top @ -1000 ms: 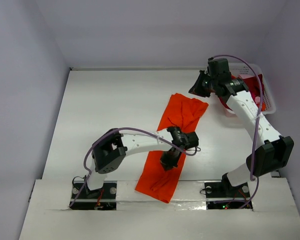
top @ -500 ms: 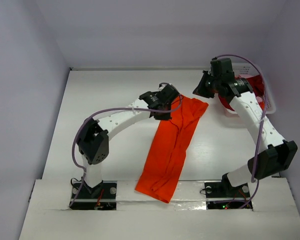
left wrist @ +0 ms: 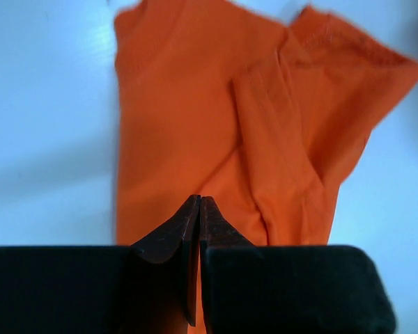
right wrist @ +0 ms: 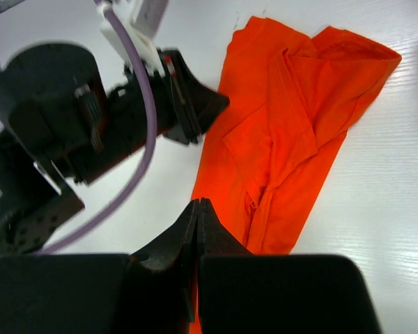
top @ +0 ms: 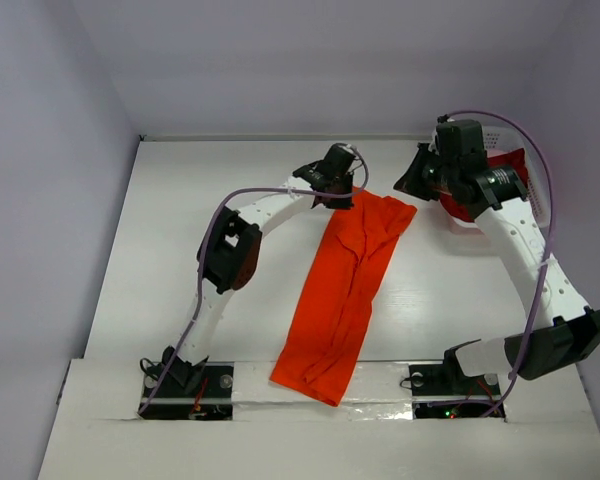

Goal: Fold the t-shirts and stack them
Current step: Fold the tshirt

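The orange t-shirt [top: 345, 280] lies as a long narrow strip, running from the middle of the table down over its near edge. Its far end [left wrist: 265, 104] is creased, with a sleeve folded onto it [right wrist: 292, 111]. My left gripper [top: 345, 197] hovers at the shirt's far left corner, shut [left wrist: 199, 200] and holding nothing. At the far right corner my right gripper [top: 402, 186] is also shut and empty [right wrist: 197, 202]. The right wrist view shows the left gripper [right wrist: 219, 103] beside the cloth's edge. Dark red t-shirts [top: 477, 207] are heaped in the basket.
A white lattice basket [top: 538, 205] stands at the far right against the wall. Grey walls close the table on three sides. The left arm's purple cable [top: 280, 190] loops over the table's left part. Bare white table [top: 210, 200] lies left of the shirt.
My left arm swung from the shirt's near half up to its far left corner, gripper shut throughout. The right arm drifted slightly right. The shirt lies as before.
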Controlling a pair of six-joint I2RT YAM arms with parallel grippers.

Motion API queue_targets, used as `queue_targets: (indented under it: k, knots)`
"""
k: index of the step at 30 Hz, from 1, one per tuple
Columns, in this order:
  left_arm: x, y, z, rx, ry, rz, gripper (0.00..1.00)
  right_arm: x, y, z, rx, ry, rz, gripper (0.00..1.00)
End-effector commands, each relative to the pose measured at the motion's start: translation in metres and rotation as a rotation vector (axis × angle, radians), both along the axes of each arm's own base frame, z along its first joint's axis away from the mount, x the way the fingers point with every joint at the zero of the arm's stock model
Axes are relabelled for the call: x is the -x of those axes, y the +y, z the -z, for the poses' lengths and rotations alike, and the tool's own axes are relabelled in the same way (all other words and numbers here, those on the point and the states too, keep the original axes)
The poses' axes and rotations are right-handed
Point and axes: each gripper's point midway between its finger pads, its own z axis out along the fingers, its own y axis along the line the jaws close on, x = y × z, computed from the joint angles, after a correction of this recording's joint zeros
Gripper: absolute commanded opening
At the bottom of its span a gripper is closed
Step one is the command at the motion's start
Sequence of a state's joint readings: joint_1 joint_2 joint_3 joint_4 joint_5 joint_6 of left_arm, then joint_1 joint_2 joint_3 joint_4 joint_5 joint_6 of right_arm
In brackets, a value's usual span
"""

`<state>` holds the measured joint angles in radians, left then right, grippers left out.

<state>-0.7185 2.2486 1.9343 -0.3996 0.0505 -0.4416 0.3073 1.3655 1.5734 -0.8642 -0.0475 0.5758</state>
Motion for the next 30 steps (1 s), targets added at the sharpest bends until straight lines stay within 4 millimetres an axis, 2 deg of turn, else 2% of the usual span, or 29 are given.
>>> queue_targets:
  k: [1, 2, 6, 7, 8, 10, 14, 17, 18, 20, 25, 30]
  knots:
    - [-0.036, -0.016, -0.053, 0.134, -0.118, 0.037, 0.0, 0.002, -0.007, -0.003, 0.021, -0.012, 0.018, 0.0]
    - [-0.044, -0.011, -0.047, 0.151, -0.102, 0.03, 0.0, 0.002, -0.008, -0.002, 0.028, -0.009, 0.019, 0.0]
    - [-0.058, -0.011, -0.049, 0.183, -0.111, 0.029, 0.0, 0.001, -0.008, 0.004, 0.034, 0.005, 0.014, 0.0]
    - [-0.062, -0.015, -0.059, 0.202, -0.131, 0.039, 0.0, 0.001, -0.008, 0.006, 0.036, 0.009, 0.012, 0.0]
    - [-0.062, -0.02, -0.058, 0.214, -0.13, 0.059, 0.0, 0.0, -0.007, 0.009, 0.037, 0.015, 0.008, 0.0]
    - [-0.066, -0.027, -0.071, 0.249, -0.157, 0.074, 0.0, -0.001, -0.006, 0.015, 0.042, 0.029, 0.006, 0.0]
    - [-0.065, -0.039, -0.066, 0.297, -0.127, 0.101, 0.0, -0.005, -0.004, 0.02, 0.046, 0.051, 0.001, 0.0]
    - [-0.06, -0.042, -0.055, 0.306, -0.091, 0.116, 0.0, -0.009, -0.004, 0.015, 0.05, 0.045, 0.005, 0.0]
    - [-0.056, -0.04, -0.045, 0.297, -0.072, 0.117, 0.0, -0.01, -0.004, 0.015, 0.053, 0.044, 0.008, 0.0]
    - [-0.053, -0.039, -0.042, 0.3, -0.067, 0.123, 0.0, -0.013, -0.004, 0.015, 0.056, 0.046, 0.008, 0.0]
    - [-0.044, -0.028, -0.02, 0.255, -0.033, 0.11, 0.0, -0.012, -0.004, 0.013, 0.051, 0.041, 0.007, 0.0]
    - [-0.038, -0.027, 0.0, 0.242, 0.007, 0.121, 0.0, -0.008, -0.004, 0.016, 0.05, 0.048, 0.006, 0.0]
